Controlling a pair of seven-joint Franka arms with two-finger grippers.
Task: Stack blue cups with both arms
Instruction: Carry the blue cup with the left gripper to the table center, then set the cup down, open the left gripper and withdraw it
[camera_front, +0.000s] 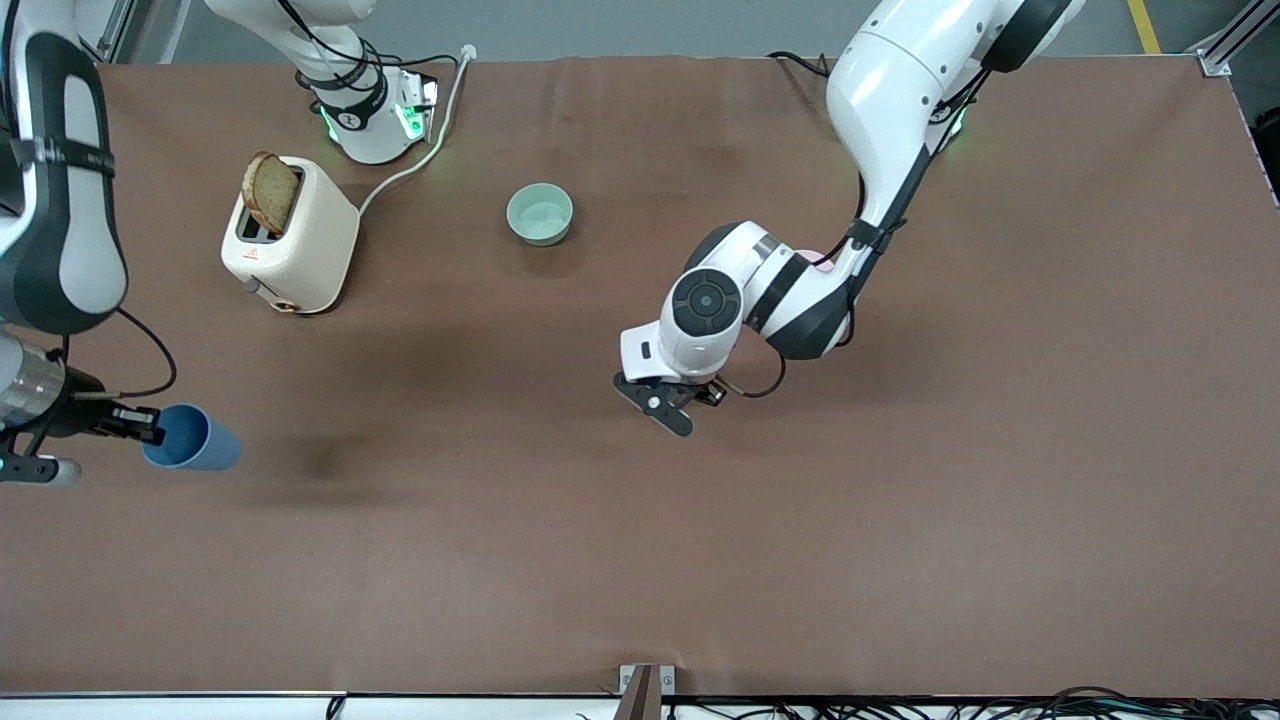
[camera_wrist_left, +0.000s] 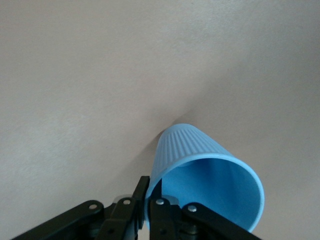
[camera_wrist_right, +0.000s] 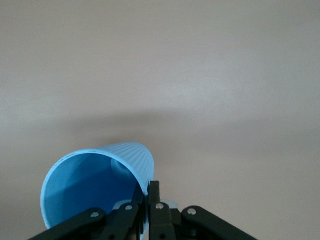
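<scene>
My right gripper (camera_front: 150, 428) is shut on the rim of a blue cup (camera_front: 192, 438), one finger inside and one outside, and holds it tilted over the table near the right arm's end. The same cup shows in the right wrist view (camera_wrist_right: 95, 180), pinched by the right gripper (camera_wrist_right: 148, 192). My left gripper (camera_front: 680, 400) hangs over the middle of the table. In the left wrist view it (camera_wrist_left: 148, 192) is shut on the rim of the second blue cup (camera_wrist_left: 205, 170). That cup is hidden under the hand in the front view.
A cream toaster (camera_front: 290, 235) with a bread slice (camera_front: 271, 192) stands near the right arm's base, its cable (camera_front: 420, 150) running to the table's edge. A mint-green bowl (camera_front: 540, 214) sits mid-table. A sliver of pink (camera_front: 822, 258) shows past the left arm's forearm.
</scene>
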